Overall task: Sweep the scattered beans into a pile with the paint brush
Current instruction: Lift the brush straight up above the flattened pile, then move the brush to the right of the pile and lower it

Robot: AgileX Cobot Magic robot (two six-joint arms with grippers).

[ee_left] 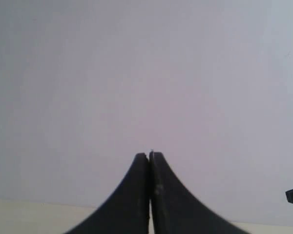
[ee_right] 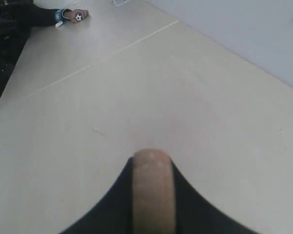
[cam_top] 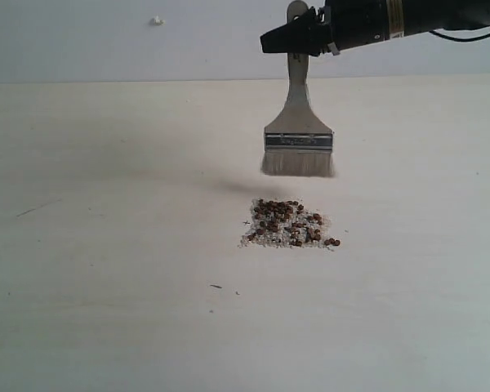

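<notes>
The bench (cam_top: 106, 245) is a pale, matte, cream surface with faint scuffs, and a plain grey-white wall (cam_top: 106, 41) rises behind its far edge.

Near the bench's middle, well short of the far edge, the beans (cam_top: 287, 222) lie gathered in a pile. They are tiny, round and dark reddish-brown, mixed into a gritty patch of smaller white grains. The patch is roughly square and about as wide as the brush head. A few beans sit loose at the corner of the patch nearest the bench's right side.

The paint brush (cam_top: 299, 140) is flat and wide. It has frayed off-white bristles (cam_top: 298, 165), a dull silver metal ferrule (cam_top: 299, 140) and a smooth cream handle (cam_top: 297, 90) that tapers upward. Its long axis stands upright, bristles down and handle end up, with the broad face turned to the exterior camera. It hangs between the pile and the far edge, apart from the beans. A soft shadow (cam_top: 229, 184) is smeared on the bench beside it.

The right pincer (cam_top: 298, 39) is black and narrowly set, and it clamps the handle near its top. In the right wrist view the rounded handle (ee_right: 153, 190) fills the gap between the fingers.

The left pincer (ee_left: 149, 156) is fully closed, its black fingers pressed flat together with nothing between them. It faces the wall.
</notes>
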